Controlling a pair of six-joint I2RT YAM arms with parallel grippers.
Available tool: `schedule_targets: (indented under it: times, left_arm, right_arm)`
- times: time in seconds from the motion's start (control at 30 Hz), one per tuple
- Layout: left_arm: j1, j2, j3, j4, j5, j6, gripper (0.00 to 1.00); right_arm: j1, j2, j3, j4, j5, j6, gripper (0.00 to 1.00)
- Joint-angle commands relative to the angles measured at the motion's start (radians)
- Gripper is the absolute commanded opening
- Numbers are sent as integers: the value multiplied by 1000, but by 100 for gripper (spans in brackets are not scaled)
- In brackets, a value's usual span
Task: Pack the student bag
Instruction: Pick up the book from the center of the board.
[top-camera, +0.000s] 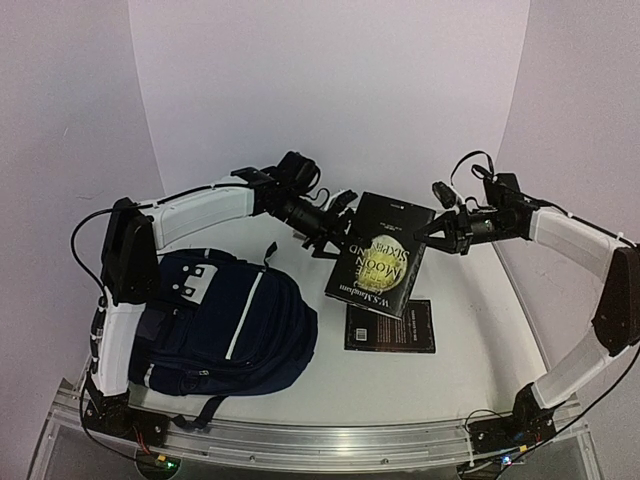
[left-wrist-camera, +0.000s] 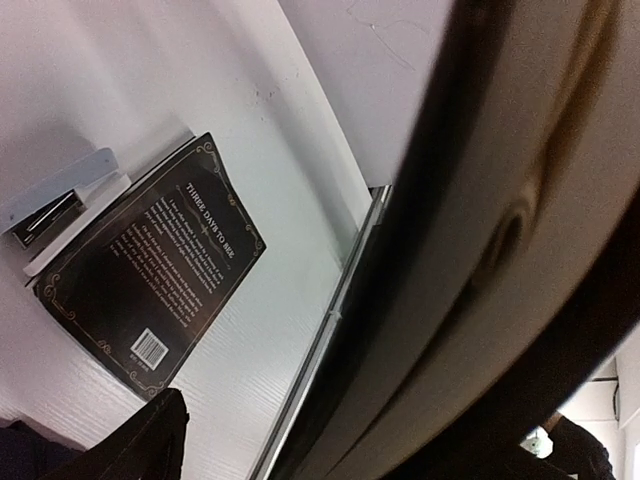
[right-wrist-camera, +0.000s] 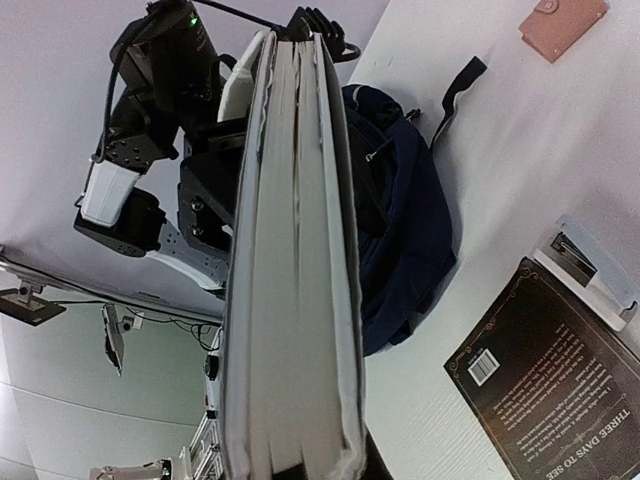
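The student bag (top-camera: 225, 325) lies flat on the table at the left, navy with a pale stripe; the right wrist view shows it (right-wrist-camera: 400, 210) past the book. A dark hardback with a moon on its cover (top-camera: 380, 252) hangs tilted above the table's middle. My right gripper (top-camera: 432, 232) is shut on its right edge, and its page block (right-wrist-camera: 295, 260) fills the right wrist view. My left gripper (top-camera: 335, 228) is open at the middle of the book's left edge. One finger (left-wrist-camera: 150, 440) stands apart from the cover (left-wrist-camera: 520, 200); the other is hidden.
A second black book (top-camera: 390, 325) lies back cover up under the held one, with a grey stapler (left-wrist-camera: 60, 200) beside it. A pink wallet (right-wrist-camera: 562, 25) lies farther back. The table's metal front rail (top-camera: 330, 435) runs along the near edge.
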Motion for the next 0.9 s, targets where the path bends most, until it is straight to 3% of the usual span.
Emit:
schedule_targets:
  times: [0.0,0.2,0.27,0.37,0.43,0.57,0.73,0.87]
  left_arm:
    - [-8,-76,-76,118,-8,-60,75]
    - [-21,-160,-228,321,35,-168,13]
    - [-27,-194,-282,391,28,-220,1]
    - [-22,-233,-352,517,19,-287,0]
    - [-12,-251,-397,596,13,-335,0]
    - [20,-254,-450,742,28,-434,0]
    - [42,-263,-473,828,31,-474,0]
    - [58,-264,-504,915,19,-522,0]
  right_arm:
    - [6,-78,72,52,-174,39,0]
    - [10,-66,62,53,-173,43,0]
    - [10,-47,60,54,-123,54,6]
    - [11,-10,44,56,-85,86,46]
    - [20,5,42,60,-77,103,57]
    - [96,-14,57,61,-54,89,60]
    - [149,-42,28,61,-47,98,52]
    - [160,-50,13,69,-40,119,53]
